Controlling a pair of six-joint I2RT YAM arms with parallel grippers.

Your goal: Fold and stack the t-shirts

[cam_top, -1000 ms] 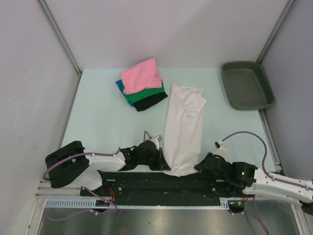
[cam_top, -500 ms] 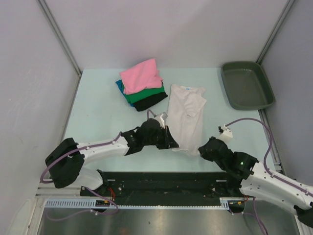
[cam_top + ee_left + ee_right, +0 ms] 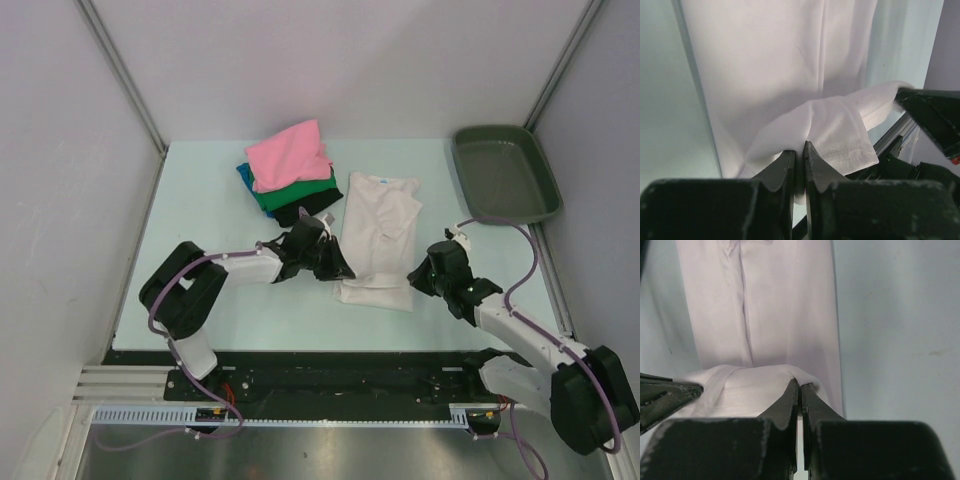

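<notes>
Left end effector (image 3: 336, 268): low over the worktop (image 3: 195, 225), at the left edge of the white t-shirt (image 3: 380, 225). In the left wrist view its fingers (image 3: 785, 162) stand a narrow slit apart, and the stitched hem of the white cloth runs down into that slit, caught between them.

Right end effector (image 3: 418, 278): at the right edge of the same shirt, opposite the left one. In the right wrist view the jaws are pressed together on a raised fold of the white cloth.

White t-shirt: a long narrow strip, collar toward the far wall. Its near end is doubled back over the body, and the fold lies between the two end effectors.

Other shirts: stacked far-left of the white one, with pink (image 3: 290, 152) on top, then green (image 3: 285, 195), teal-blue (image 3: 243, 175) showing at the left, and black (image 3: 305, 208) at the bottom. The black edge is just beside the left arm's wrist.

Dark grey-green tray (image 3: 505, 175): far right corner, well apart from the shirts.
</notes>
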